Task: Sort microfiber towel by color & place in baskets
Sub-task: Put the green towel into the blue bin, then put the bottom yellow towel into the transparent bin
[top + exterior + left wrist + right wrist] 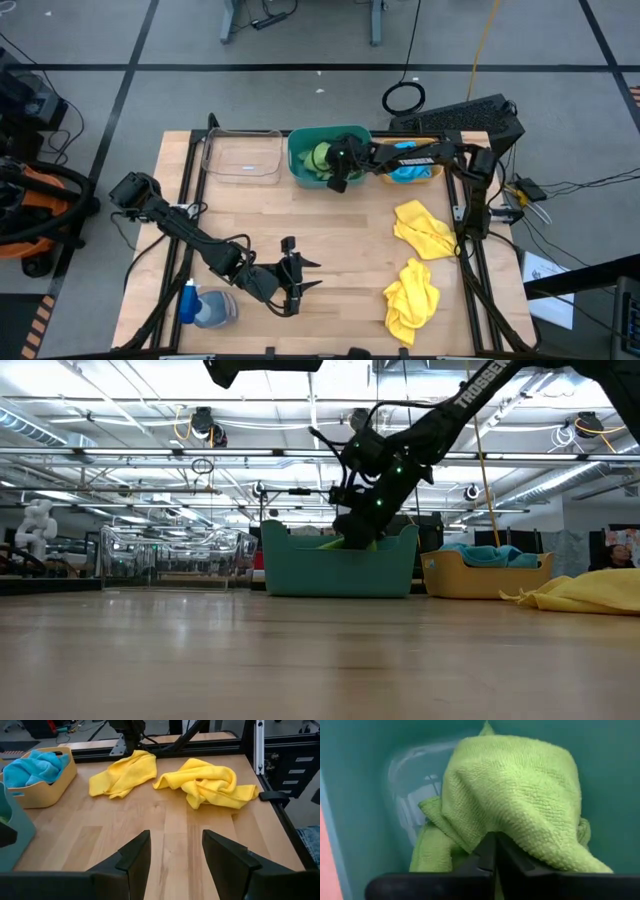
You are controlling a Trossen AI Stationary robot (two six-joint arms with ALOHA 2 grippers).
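wooden table (330, 250) holds three baskets (325, 157), two yellow towels (422, 228).

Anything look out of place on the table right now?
Nothing damaged or spilled. The right pincer is shut on a green towel inside the teal basket. Two yellow towels lie crumpled, unsorted; the clear basket holds nothing.

Both arms are matte black with jointed links, the right arm (470, 405) lettered TROSSEN in white, each ending in two flat, tapered black fingers (135, 857).
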